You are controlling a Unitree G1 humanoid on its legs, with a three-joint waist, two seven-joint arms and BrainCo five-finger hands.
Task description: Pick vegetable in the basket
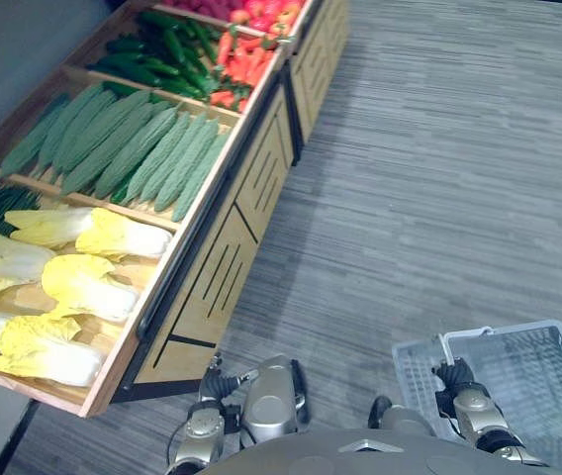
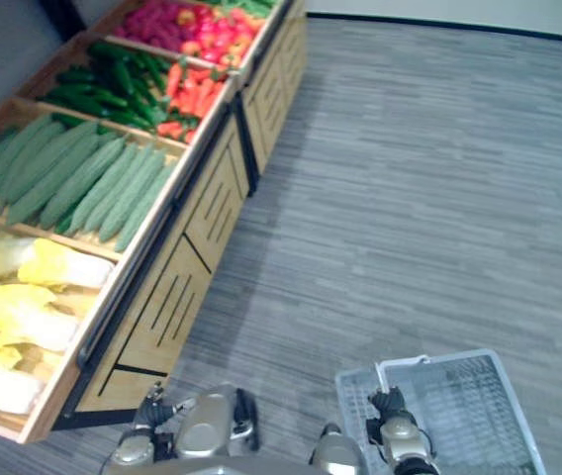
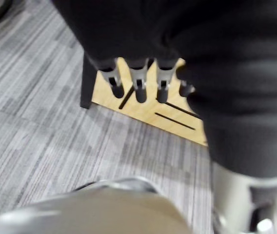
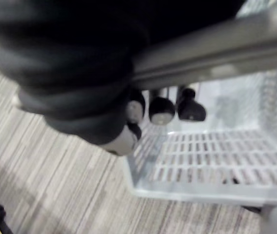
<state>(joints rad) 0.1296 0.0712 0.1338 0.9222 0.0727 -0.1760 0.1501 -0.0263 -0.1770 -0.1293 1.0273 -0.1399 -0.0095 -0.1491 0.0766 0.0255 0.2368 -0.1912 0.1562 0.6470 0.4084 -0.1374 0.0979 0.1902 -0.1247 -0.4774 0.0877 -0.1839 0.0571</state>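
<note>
Left robot hand (image 3: 139, 88): low by the near corner of the stand; fingers straight and relaxed, holding nothing, tips pointing at the slotted wooden front.
Right robot hand (image 4: 162, 110): fingers curled round the basket's grey handle (image 4: 216, 44).
Basket (image 1: 509, 330): pale mesh plastic, hanging over the carpet on the robot's right, well apart from the stand.
Floor (image 1: 439, 178): grey striped carpet, with wide open room to the right of the stand and beyond the basket.
Display stand (image 1: 212, 287): wooden and sloped, running away on the left; a dark rail edges its front lip, with slotted panels below.
Napa cabbages (image 1: 83, 287): in the nearest compartment, lying loose.
Ridged green gourds (image 1: 142, 148): in the next compartment, side by side beyond a wooden divider.
Cucumbers (image 1: 157, 54): in the compartment beyond, with carrots (image 1: 241, 64) just beside them toward the front edge.
Red produce (image 2: 177, 25): in the farthest compartment; I cannot tell what kind.
</note>
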